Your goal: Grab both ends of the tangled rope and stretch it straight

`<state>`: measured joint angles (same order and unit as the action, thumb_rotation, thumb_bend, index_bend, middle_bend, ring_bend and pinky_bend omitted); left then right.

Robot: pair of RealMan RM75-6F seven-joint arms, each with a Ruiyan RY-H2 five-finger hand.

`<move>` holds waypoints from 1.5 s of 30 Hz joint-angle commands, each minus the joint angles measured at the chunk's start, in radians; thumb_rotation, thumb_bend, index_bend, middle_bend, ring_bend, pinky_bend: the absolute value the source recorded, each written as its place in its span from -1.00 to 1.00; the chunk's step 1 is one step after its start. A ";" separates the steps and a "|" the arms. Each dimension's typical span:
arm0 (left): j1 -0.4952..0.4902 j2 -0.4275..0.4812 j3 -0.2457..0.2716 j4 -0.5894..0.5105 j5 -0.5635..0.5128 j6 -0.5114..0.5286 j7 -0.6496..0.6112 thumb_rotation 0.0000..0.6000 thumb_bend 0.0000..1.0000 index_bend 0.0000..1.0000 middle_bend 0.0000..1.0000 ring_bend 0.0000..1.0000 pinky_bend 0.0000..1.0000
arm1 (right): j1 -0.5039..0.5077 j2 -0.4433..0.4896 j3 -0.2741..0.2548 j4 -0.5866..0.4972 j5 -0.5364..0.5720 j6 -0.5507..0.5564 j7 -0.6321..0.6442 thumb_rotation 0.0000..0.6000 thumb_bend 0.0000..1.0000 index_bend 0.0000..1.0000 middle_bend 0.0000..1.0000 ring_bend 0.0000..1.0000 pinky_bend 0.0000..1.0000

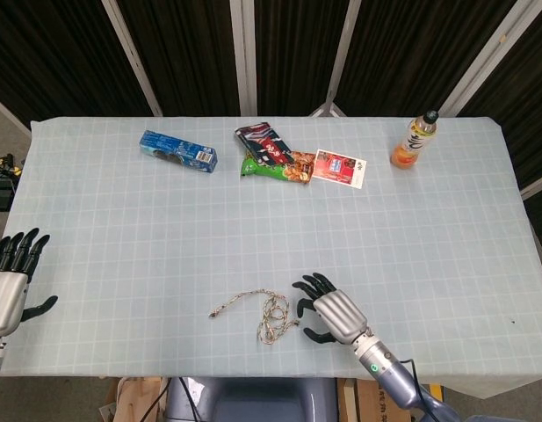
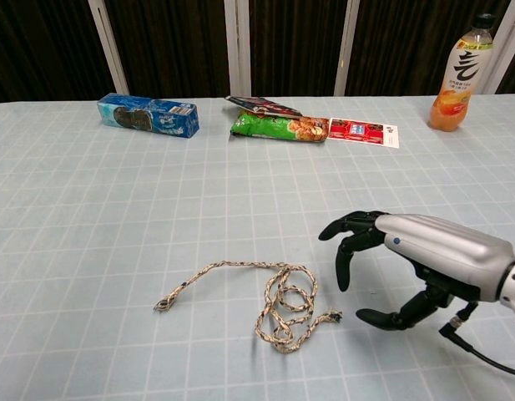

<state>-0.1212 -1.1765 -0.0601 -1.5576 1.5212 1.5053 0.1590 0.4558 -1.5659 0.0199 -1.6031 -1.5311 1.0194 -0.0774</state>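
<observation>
Blue cookie box (image 1: 177,150), snack packets (image 1: 271,155), red card (image 1: 339,168), orange drink bottle (image 1: 415,141)

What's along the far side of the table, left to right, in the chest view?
Blue box → green snack bag → red-and-white card → bottle. The dark packet lying on the green bag overlaps it, so I've left it out.

**Matt cloth, braided cord, glossy wrappers**

You see a braided, rough-looking rope (image 2: 274,305) on a matt checked tablecloth (image 2: 115,217). Your right hand (image 2: 416,263) shows smooth silver shell, black fingers (image 2: 345,255). Snack packets (image 2: 278,125) shine glossy; the bottle (image 2: 459,75) looks clear plastic.
</observation>
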 commanded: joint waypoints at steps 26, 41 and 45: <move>-0.005 0.001 -0.001 0.003 -0.016 -0.011 -0.003 1.00 -0.98 -1.00 -1.00 -1.00 -1.00 | 0.015 -0.105 -0.010 0.091 0.063 -0.005 -0.032 1.00 -0.30 0.01 -0.65 -0.90 -1.00; -0.006 0.002 -0.001 0.002 -0.024 -0.017 -0.002 1.00 -0.98 -1.00 -1.00 -1.00 -1.00 | 0.007 -0.129 -0.020 0.085 0.076 0.012 -0.054 1.00 -0.29 0.01 -0.65 -0.90 -1.00; -0.006 0.004 0.000 0.001 -0.026 -0.018 -0.004 1.00 -0.97 -1.00 -1.00 -1.00 -1.00 | 0.004 -0.136 -0.020 0.078 0.085 0.013 -0.065 1.00 -0.29 0.01 -0.65 -0.90 -1.00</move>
<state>-0.1272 -1.1730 -0.0605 -1.5564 1.4957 1.4874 0.1551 0.4605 -1.7004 -0.0003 -1.5235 -1.4483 1.0333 -0.1397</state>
